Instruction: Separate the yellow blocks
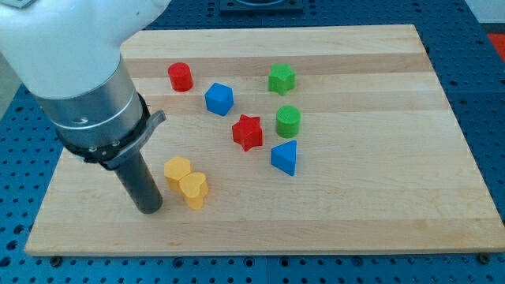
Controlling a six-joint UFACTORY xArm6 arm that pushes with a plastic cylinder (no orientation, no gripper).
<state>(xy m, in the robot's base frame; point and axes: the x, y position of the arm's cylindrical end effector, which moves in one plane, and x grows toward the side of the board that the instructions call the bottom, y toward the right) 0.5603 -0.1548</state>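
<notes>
Two yellow blocks touch each other at the view's lower left: a yellow hexagon block [177, 170] and a yellow heart-like block [193, 189] just below and right of it. My tip [149, 210] rests on the board just left of the pair, a small gap from the heart-like block. The rod and the large white and grey arm rise from it toward the view's upper left.
A red cylinder [180, 76], blue cube [219, 99], green star block [282, 79], green cylinder [288, 121], red star block [248, 132] and blue triangle block [285, 157] lie in the board's middle. The wooden board [379, 197] ends near the view's bottom.
</notes>
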